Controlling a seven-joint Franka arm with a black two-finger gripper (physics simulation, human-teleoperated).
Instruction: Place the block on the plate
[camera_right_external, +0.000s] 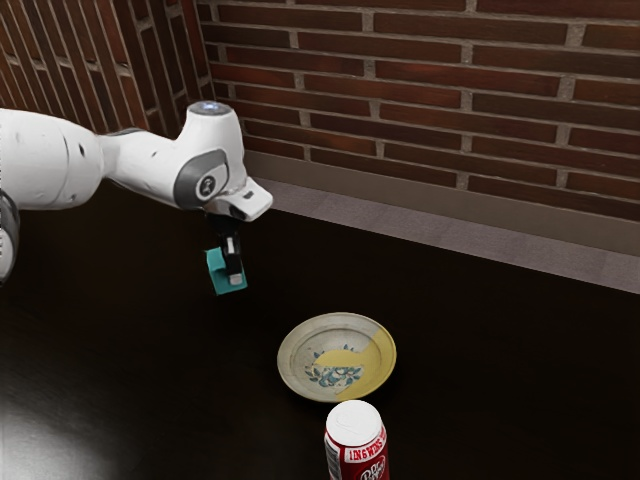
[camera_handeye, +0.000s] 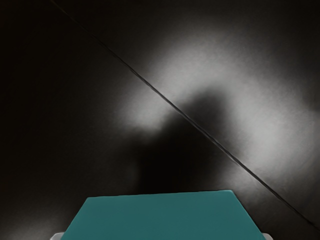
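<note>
The teal block (camera_right_external: 217, 272) is held pinched by the end effector (camera_right_external: 231, 278) above the dark counter (camera_right_external: 150, 340), apart from the patterned plate (camera_right_external: 286, 366).

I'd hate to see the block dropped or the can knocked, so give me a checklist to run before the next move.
1. Gripper shut on the block from both sides: ok.
2. Block lifted off the table: ok.
3. Plate right side up, with nothing on it: ok.
4. Block over the plate: not ok, it hangs off to one side.
5. Can standing upright: ok.
6. Gap between can and plate: cannot tell.
</note>
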